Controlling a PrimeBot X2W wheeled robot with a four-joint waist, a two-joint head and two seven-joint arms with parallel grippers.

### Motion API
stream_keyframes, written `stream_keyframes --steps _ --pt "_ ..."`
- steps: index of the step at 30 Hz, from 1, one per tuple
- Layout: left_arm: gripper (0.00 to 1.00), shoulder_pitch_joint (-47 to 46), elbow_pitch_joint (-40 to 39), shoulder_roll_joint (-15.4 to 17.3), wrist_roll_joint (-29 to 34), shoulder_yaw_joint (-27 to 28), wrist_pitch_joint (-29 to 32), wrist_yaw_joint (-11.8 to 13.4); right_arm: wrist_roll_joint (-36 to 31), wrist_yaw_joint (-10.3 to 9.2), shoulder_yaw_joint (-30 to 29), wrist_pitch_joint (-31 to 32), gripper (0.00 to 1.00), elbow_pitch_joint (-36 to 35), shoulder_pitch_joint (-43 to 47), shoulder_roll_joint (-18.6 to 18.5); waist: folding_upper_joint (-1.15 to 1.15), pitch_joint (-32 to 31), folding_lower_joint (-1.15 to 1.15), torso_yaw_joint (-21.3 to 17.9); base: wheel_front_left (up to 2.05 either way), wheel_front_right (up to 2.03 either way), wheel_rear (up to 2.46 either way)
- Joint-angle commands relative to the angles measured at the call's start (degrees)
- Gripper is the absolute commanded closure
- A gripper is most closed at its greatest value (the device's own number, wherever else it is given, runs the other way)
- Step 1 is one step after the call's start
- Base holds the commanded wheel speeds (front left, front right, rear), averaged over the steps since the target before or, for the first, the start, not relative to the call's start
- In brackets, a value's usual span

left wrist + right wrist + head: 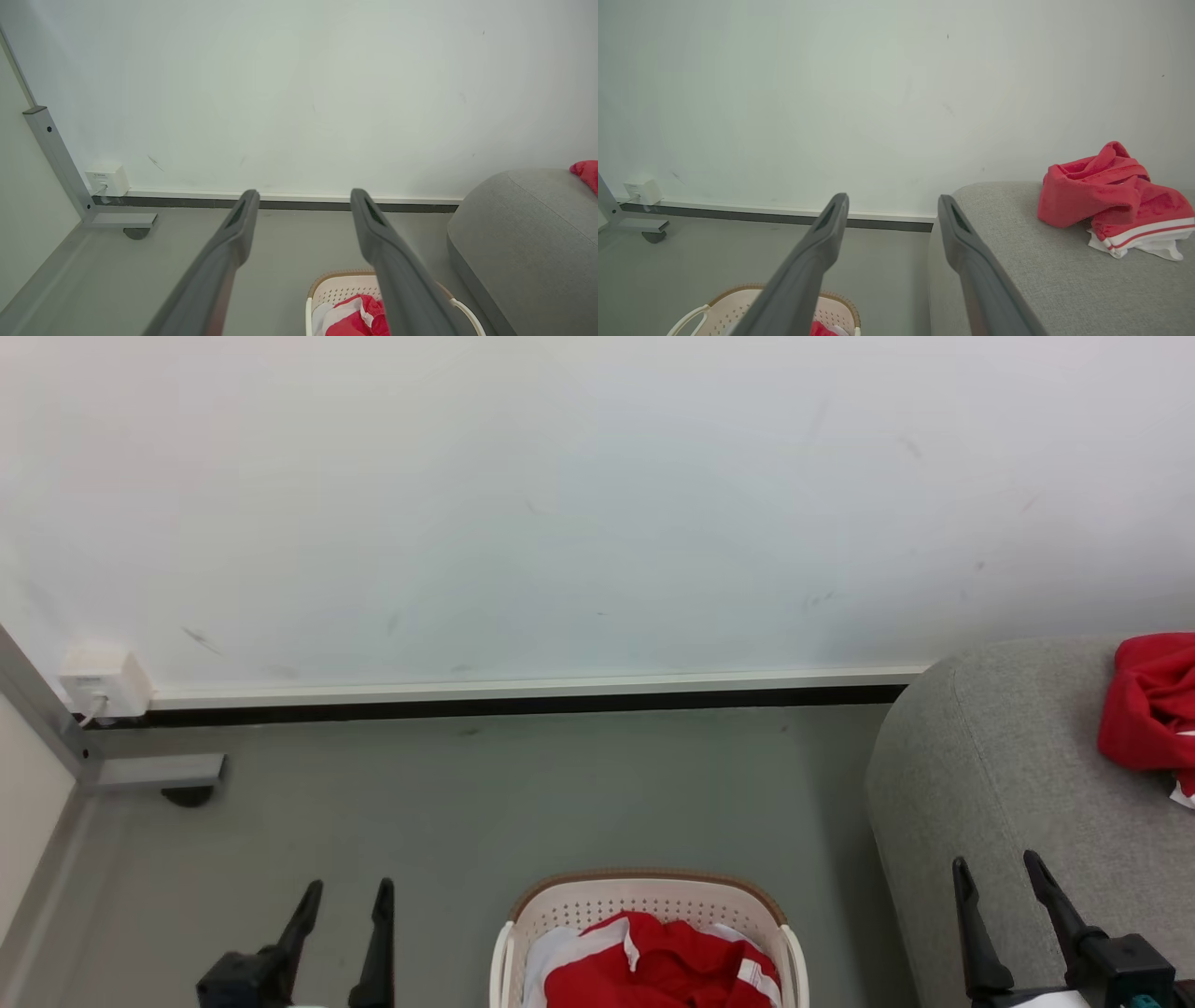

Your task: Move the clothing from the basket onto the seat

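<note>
Right gripper (993, 861) open; basket (644, 878), clothing (658, 963) cropped below.

Basket (653, 902): white plastic, smooth, perforated walls; brown rim (653, 875), woven-looking texture.
Clothing (658, 966): soft red cloth, white striped trim, matt, creased.
Seat (990, 765): light grey upholstery cloth, matt, coarse weave.
Left gripper (350, 884), right gripper (993, 858): 2 fingers each, dark, matt, smooth.
Floor (523, 793): grey, smooth, faint sheen.
Wall (560, 523): white, smooth, matt, scuffed.
Frame leg (154, 771): grey metal, matt.
Wall box (105, 679): white plastic, smooth.
</note>
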Motion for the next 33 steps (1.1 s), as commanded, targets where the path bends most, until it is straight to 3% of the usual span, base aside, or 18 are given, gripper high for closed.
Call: stream_keyframes --steps 1,15,26,33 --pt "0.0 1.0 0.4 -0.4 0.8 0.8 0.0 -0.2 0.0 -0.12 0.1 0.0 0.0 0.3 1.0 0.0 0.0 -0.2 0.01 0.1 0.0 0.0 0.0" --pt "0.0 2.3 1.5 -3.9 4.9 7.4 0.0 -4.4 1.9 -0.12 0.1 0.0 0.0 1.9 1.5 0.1 0.0 -0.5 0.01 0.2 0.0 0.0 0.0" --pt "0.0 1.7 1.8 -5.3 6.7 9.4 0.0 -6.4 1.9 -0.12 0.2 0.0 0.0 1.5 0.3 0.1 0.0 0.4 0.01 -0.6 0.0 0.0 0.0" --pt "0.0 0.0 2.0 -5.7 7.8 8.9 0.0 -7.6 1.8 -0.12 -0.3 0.0 0.0 0.0 -1.7 0.0 0.0 2.8 0.01 -3.2 0.0 0.0 0.0"
